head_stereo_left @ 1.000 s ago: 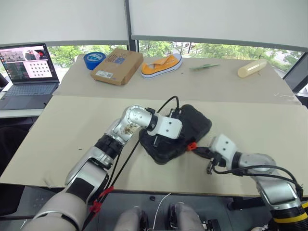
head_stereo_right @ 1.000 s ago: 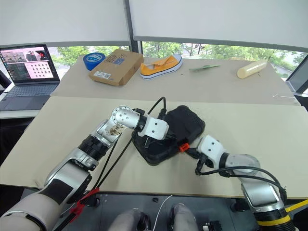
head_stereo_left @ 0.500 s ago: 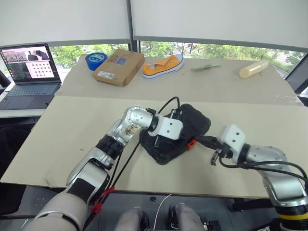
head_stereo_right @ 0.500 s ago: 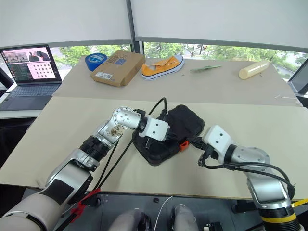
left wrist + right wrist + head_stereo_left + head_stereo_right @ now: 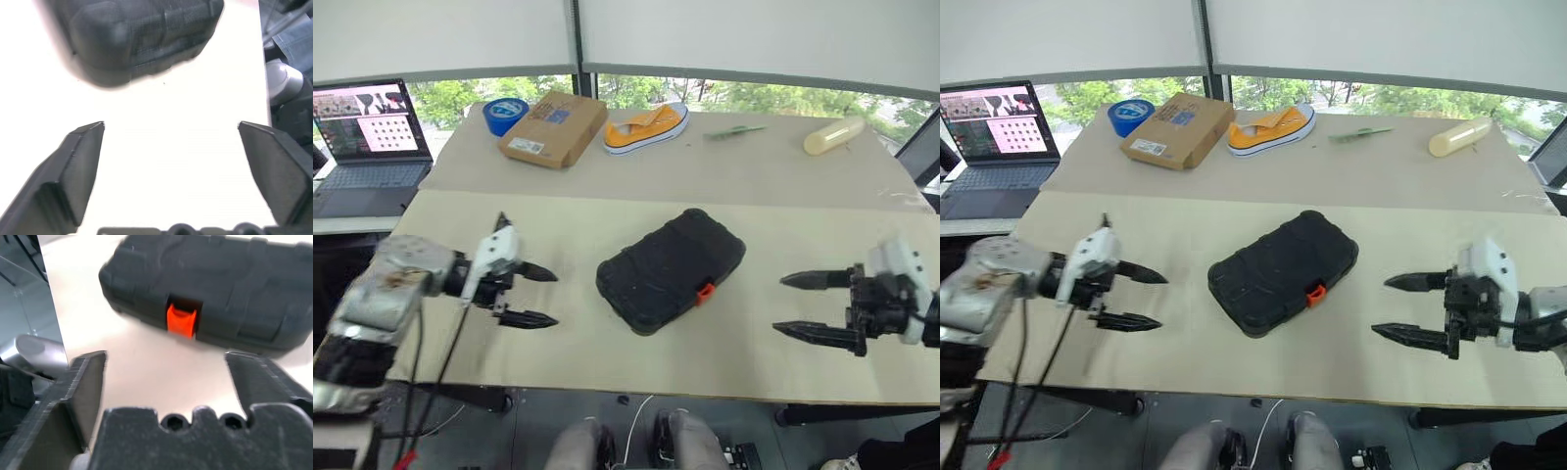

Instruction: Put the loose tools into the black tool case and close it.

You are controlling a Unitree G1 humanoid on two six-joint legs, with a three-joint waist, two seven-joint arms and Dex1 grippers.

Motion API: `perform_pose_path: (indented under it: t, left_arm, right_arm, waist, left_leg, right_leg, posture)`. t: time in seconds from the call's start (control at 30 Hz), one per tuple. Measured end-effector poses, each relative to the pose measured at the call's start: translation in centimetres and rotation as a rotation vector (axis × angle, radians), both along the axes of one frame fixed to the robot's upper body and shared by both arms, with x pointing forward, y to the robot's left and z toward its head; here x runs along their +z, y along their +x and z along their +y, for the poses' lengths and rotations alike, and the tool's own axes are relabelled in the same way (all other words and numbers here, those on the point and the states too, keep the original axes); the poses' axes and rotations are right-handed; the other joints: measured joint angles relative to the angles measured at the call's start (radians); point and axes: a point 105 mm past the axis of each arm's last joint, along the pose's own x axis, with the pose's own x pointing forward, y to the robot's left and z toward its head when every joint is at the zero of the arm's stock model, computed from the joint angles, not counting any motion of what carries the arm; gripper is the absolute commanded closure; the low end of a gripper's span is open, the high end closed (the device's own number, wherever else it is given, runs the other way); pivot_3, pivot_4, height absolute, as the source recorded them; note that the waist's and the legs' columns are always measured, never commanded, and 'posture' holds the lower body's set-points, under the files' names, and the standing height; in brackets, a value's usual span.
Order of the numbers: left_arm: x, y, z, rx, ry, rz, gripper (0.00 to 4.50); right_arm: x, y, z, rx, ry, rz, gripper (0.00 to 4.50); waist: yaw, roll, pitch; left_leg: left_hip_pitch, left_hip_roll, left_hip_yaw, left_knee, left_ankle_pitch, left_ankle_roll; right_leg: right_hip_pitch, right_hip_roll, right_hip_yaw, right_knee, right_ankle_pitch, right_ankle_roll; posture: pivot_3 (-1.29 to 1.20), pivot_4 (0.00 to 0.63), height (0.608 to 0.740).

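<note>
Black tool case (image 5: 672, 269) lies shut mid-worktop (image 5: 607, 225); both my hands gape wide, empty.
Orange latch (image 5: 704, 292) may not be fully caught, so I risk it springing open; left hand (image 5: 540, 296), right hand (image 5: 790, 305) flank it.

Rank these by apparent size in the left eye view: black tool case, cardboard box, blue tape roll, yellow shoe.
1. black tool case, though it lies nearer the camera
2. cardboard box
3. yellow shoe, close to the box
4. blue tape roll
</note>
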Motion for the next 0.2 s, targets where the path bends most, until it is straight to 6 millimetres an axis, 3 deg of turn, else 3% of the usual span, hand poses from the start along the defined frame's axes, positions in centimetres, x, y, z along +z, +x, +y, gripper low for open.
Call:
perform_pose_path:
  t: [0.13,0.2]
  left_arm:
    - [0.6,-1.7,2.4,0.149,-0.056,-0.010,0.00]
    - [0.7,-2.0,2.4,0.185,-0.100,-0.018,0.00]
  right_arm:
    - [1.5,0.9,-0.5,-0.047,0.077,-0.015,0.03]
    - [1.7,1.1,-0.5,-0.058,0.084,-0.022,0.03]
  waist:
    - [0.003,0.002,0.002]
    - [0.007,0.002,0.002]
  left_leg:
    - [-0.001,0.000,0.000,-0.001,-0.002,-0.002]
    - [-0.001,0.000,0.000,-0.001,-0.002,-0.002]
  right_leg:
    - [0.000,0.000,-0.001,-0.002,0.000,0.000]
    - [0.000,0.000,-0.002,-0.002,0.000,0.000]
  posture:
    - [0.00,0.150,0.731]
    - [0.00,0.150,0.731]
